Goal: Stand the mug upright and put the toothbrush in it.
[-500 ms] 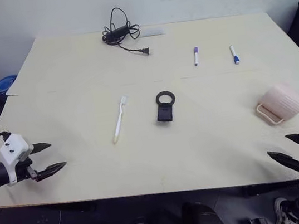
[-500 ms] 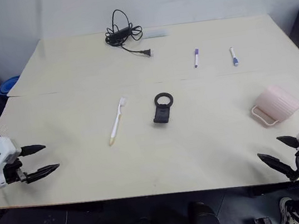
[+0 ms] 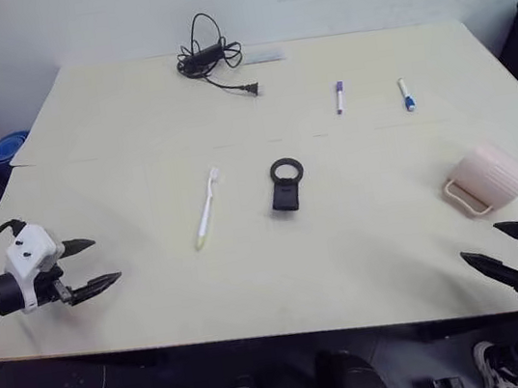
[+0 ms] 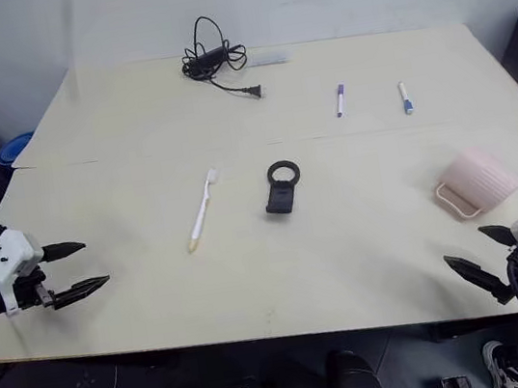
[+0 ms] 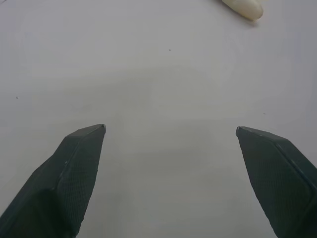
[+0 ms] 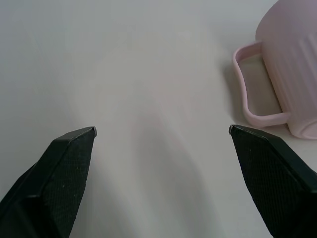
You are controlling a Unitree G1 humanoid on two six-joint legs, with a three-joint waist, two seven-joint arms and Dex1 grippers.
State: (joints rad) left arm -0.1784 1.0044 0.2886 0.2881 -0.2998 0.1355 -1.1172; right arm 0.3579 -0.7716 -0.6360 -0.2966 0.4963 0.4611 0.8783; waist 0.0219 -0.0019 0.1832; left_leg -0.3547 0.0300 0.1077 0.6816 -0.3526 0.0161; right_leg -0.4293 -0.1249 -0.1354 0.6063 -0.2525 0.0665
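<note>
Mug [image 3: 489, 177], pale pink and ribbed, lies on its side near the right edge of the table [image 3: 253, 283], loop handle toward the near side; the toothbrush [image 3: 207, 207] lies flat left of centre, bristle head pointing away from me, well apart from the mug. Compared with half a second ago, neither has moved; my left gripper [image 3: 84, 266] has shifted slightly inward over the near-left part of the table, and my right gripper [image 3: 502, 250] has stayed where it was. My left gripper hangs above bare tabletop, its two black fingers spread wide with nothing between them, pointing toward the table's middle; in the left wrist view the butt end of the toothbrush handle [image 5: 241, 7] lies ahead of the fingertips. My right gripper sits at the near-right edge, fingers likewise wide apart and empty, the mug just ahead and not touched; the right wrist view shows the handle [image 6: 255, 84] beyond my finger [image 6: 275, 173]. Between toothbrush and mug lies a black object with a ring [image 3: 286, 184]. Farther back rest a purple-capped marker [image 3: 340, 97], a blue-capped marker [image 3: 406, 94] and a coiled black cable with a plug [image 3: 209, 58]. A seam crosses the pale tabletop; a light wall stands behind, and a blue object [image 3: 7, 149] sits beyond the left edge.
</note>
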